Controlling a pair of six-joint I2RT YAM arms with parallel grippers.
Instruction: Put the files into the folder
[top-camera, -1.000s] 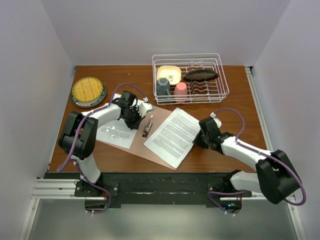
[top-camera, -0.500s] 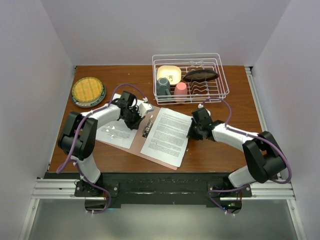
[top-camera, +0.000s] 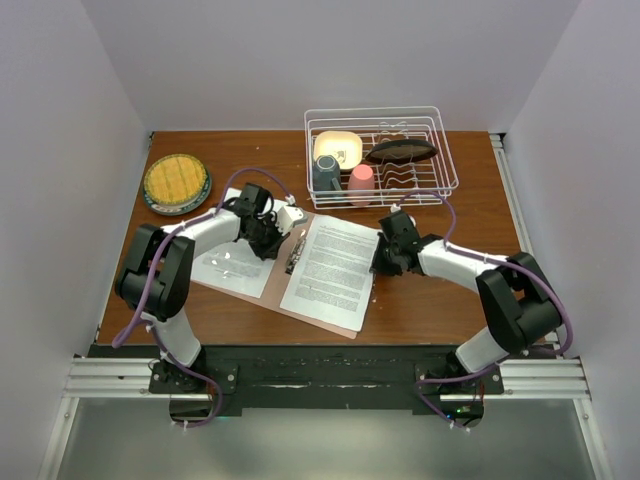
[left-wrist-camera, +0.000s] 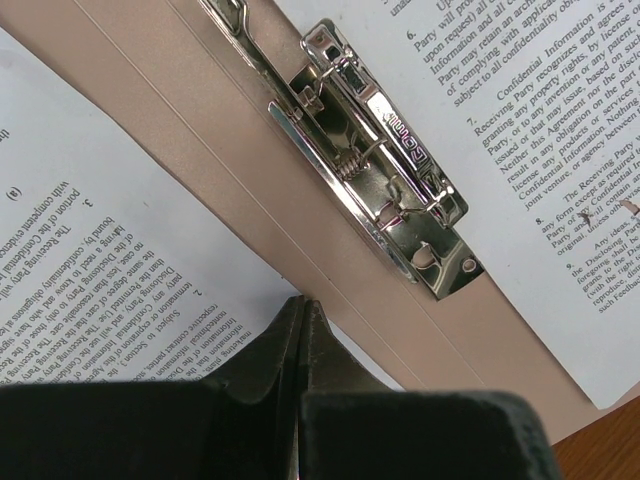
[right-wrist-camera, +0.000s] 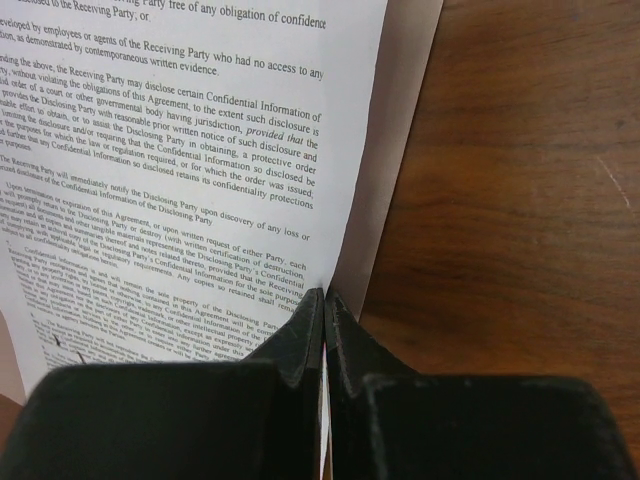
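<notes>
The salmon-pink folder (top-camera: 272, 290) lies open on the table, its silver clip (top-camera: 295, 254) on the spine. One printed sheet (top-camera: 228, 265) lies flat on its left leaf, the other sheet (top-camera: 330, 270) on its right leaf. My left gripper (top-camera: 270, 242) is shut, its tips (left-wrist-camera: 303, 300) resting at the left sheet's (left-wrist-camera: 90, 270) edge beside the clip (left-wrist-camera: 385, 150). My right gripper (top-camera: 383, 258) is shut on the right sheet's (right-wrist-camera: 180, 180) right edge, which is lifted slightly, and paper shows between the jaws (right-wrist-camera: 325, 295).
A white wire dish rack (top-camera: 440, 180) with a bowl and cups stands at the back. A yellow plate (top-camera: 177, 182) sits at the back left. Bare wooden table (right-wrist-camera: 520, 200) lies to the right of the folder. Walls close in on both sides.
My right gripper has pulled the right sheet leftward toward the clip and turned it squarer on the right leaf. The left arm has not moved.
</notes>
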